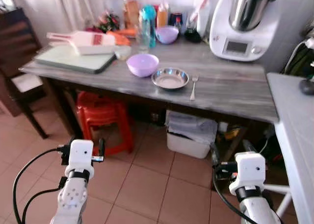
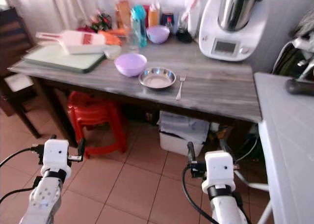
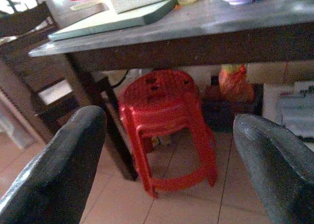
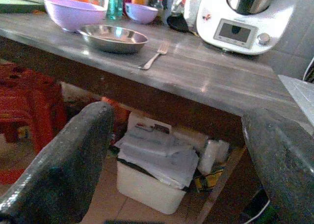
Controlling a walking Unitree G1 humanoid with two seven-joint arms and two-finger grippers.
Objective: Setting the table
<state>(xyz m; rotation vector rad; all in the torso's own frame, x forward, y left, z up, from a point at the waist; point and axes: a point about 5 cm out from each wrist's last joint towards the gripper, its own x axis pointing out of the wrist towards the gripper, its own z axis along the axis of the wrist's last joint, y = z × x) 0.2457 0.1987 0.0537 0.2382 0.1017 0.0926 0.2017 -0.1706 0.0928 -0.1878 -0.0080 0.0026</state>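
Both arms are held at about table-top height in front of the robot, over the tiled floor (image 1: 147, 184) and short of the surface (image 1: 230, 86). The left pincer (image 3: 167, 170) has its two black fingers spread wide with nothing between them; it faces a stack of red plastic stools (image 3: 167, 121) that stands under the surface. The right pincer (image 4: 176, 170) is likewise spread wide and holds nothing; it faces a white bin stuffed with papers (image 4: 152, 175), also under the surface.

Up on the grey wood-grain surface, near its front edge, a steel plate (image 1: 170, 78) lies flat. A fork (image 1: 194, 86) lies just beside it on the robot's right, apart from it, tines pointing away from the robot. A large lilac bowl (image 1: 143, 65) sits at the plate's left, very close to it. Farther left lies a pale green cutting board (image 1: 73, 59), with a white and red scoop-like utensil (image 1: 86, 41) on its far part. Behind, a smaller lilac bowl (image 1: 167, 34), a teal bottle (image 1: 148, 22) and other bottles and jars crowd the back edge. A white kitchen machine with a steel jug (image 1: 243, 22) stands at the back right.
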